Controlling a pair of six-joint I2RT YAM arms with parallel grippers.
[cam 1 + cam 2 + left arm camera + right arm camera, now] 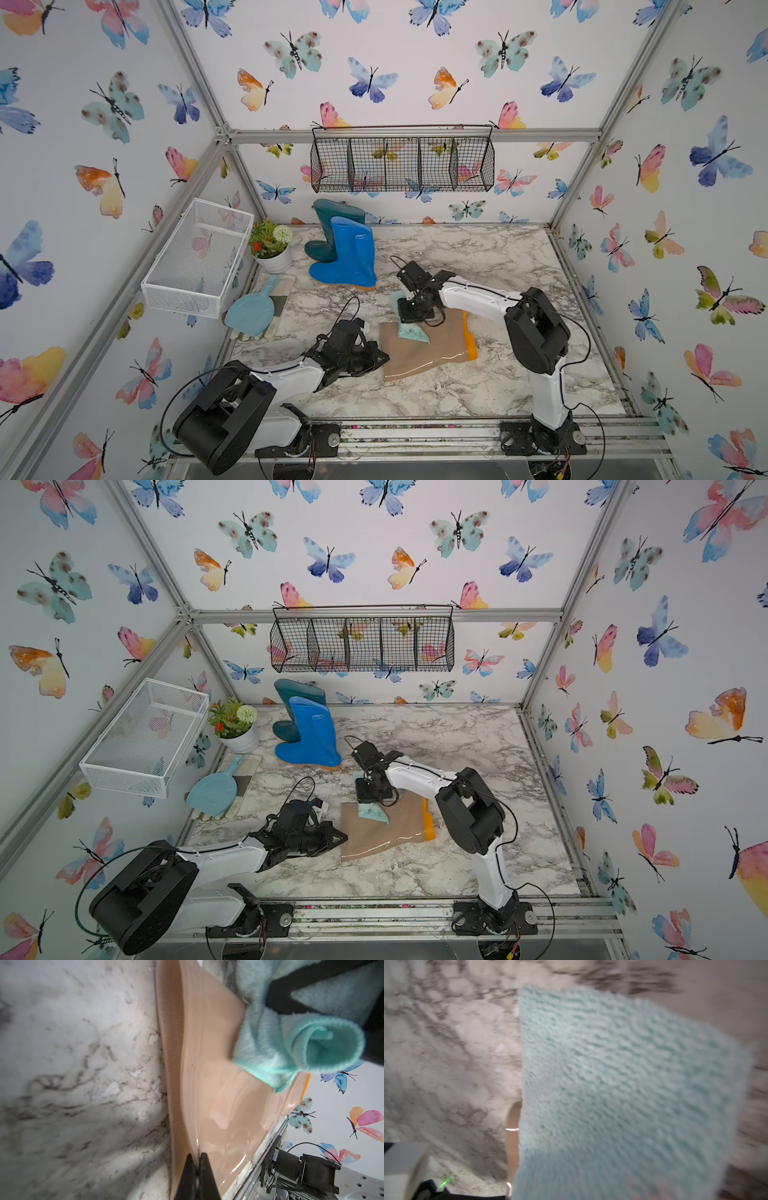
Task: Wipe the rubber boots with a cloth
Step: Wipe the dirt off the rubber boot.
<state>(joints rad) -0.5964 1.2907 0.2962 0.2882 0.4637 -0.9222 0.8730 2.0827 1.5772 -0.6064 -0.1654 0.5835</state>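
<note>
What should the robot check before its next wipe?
1. The right tool grips the cloth: ok.
2. The cloth rests on the beige boot: ok.
3. The left tool pinches the beige boot's rim: ok.
4. The blue boot and teal boot stand together at the back: ok.
5. Dirt left on the beige boot: cannot tell.

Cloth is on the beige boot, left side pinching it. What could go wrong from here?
1. The left gripper pinches only the thin rim of the glossy beige boot; wiping drag may pull it free.
2. The cloth is bunched in the right gripper, so little of it touches; patches may be missed.
3. The blue boot stands upright not far from the right gripper; a wide stroke might tip it.
</note>
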